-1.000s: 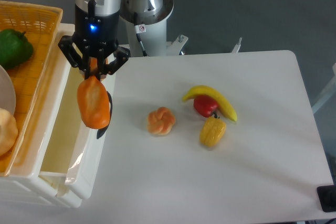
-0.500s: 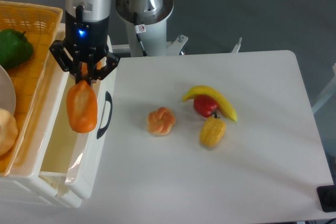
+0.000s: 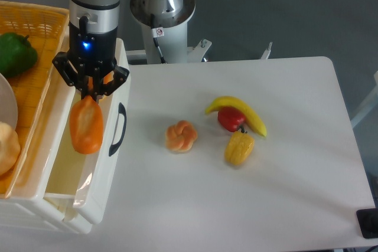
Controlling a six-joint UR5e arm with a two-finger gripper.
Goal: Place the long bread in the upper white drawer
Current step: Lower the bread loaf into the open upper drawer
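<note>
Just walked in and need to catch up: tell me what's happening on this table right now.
The robot arm's gripper is shut on the top end of a long bread, which hangs over the open white drawer at the table's left. The loaf has not been let go. A basket with a green pepper sits on top of the drawer unit. On the table lie a small bun, a banana, a red pepper and a yellow pepper, all untouched.
</note>
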